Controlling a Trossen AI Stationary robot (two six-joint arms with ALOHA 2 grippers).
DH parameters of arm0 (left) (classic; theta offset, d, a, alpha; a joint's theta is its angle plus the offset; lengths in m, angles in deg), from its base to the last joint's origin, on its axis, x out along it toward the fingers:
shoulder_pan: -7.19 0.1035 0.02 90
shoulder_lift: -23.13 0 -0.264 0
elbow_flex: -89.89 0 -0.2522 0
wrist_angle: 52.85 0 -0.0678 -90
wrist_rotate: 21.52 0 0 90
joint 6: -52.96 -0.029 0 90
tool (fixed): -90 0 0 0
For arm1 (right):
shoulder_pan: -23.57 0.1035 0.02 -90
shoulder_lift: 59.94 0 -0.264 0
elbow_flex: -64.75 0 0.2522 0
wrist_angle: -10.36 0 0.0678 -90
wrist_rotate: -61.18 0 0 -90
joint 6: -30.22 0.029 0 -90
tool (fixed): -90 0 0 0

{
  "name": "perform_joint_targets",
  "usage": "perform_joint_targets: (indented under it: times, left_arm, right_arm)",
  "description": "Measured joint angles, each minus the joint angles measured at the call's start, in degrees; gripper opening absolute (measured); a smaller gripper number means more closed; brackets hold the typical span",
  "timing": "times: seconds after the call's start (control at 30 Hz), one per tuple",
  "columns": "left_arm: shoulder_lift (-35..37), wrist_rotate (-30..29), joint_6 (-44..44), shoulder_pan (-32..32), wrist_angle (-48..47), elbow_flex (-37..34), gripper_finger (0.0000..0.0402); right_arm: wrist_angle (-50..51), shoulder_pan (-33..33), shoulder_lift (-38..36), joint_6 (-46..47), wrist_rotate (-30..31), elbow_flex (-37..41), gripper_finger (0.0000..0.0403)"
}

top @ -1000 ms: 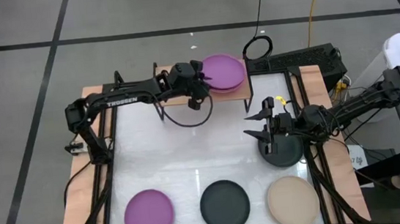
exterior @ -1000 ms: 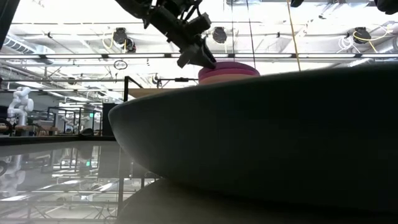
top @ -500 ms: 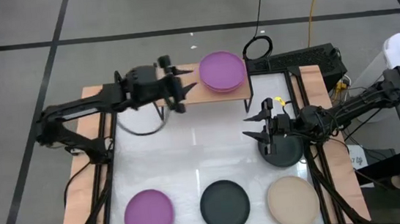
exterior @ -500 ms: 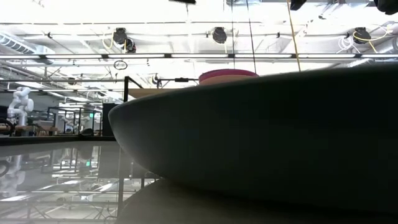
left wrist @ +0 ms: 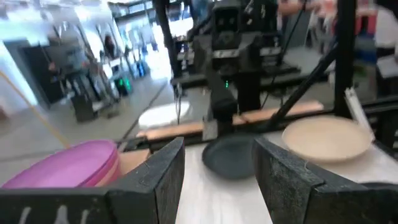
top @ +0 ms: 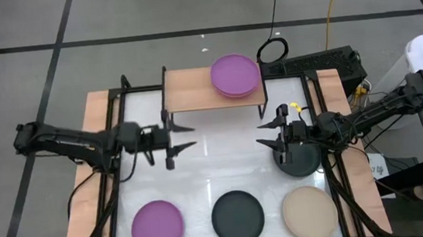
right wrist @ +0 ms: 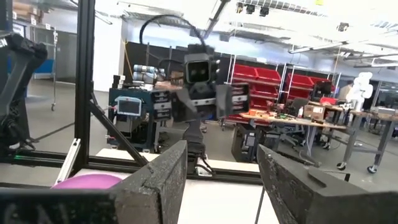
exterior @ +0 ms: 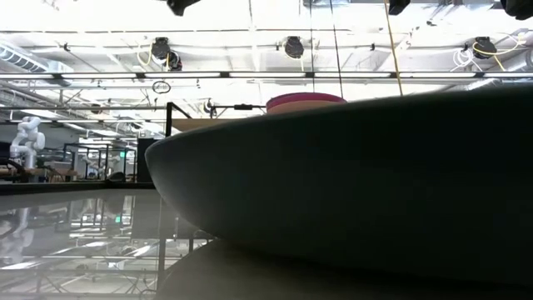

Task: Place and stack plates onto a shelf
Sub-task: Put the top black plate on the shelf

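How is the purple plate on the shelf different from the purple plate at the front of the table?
The purple plate on the shelf tops a stack of plates on the wooden shelf; the front purple plate lies alone, flat on the white table. Both look round, shallow and the same size, and neither is touched by a tool.

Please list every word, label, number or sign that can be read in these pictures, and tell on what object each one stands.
None can be read with certainty.
Pale marks on the left gripper body in the left wrist view: cut off, not readable.
Pale marks on the right gripper body in the right wrist view: cut off, not readable.
Screen of a machine in the room: too small to read.
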Motion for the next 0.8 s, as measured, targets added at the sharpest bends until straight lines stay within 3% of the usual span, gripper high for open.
perform_joint_targets:
  times: [0.17,0.43,0.63,0.8]
  left_arm:
    - [1.9,-0.8,2.3,-1.6,7.6,-9.0,0.0191]
    - [5.2,-2.3,1.9,-0.9,7.6,-10.8,0.0191]
    - [5.6,-2.4,1.2,-0.8,7.0,-10.8,0.0191]
    - [5.6,-2.4,1.2,-0.8,5.4,-10.8,0.0191]
  right_arm:
    - [1.5,0.0,2.9,0.8,-0.1,0.0,0.0176]
    - [2.4,-1.2,6.5,2.5,1.3,-2.7,0.0176]
    - [24.3,-1.3,7.0,4.5,1.5,-13.8,0.0176]
    - [44.9,-1.5,9.1,11.3,1.2,-24.8,0.0176]
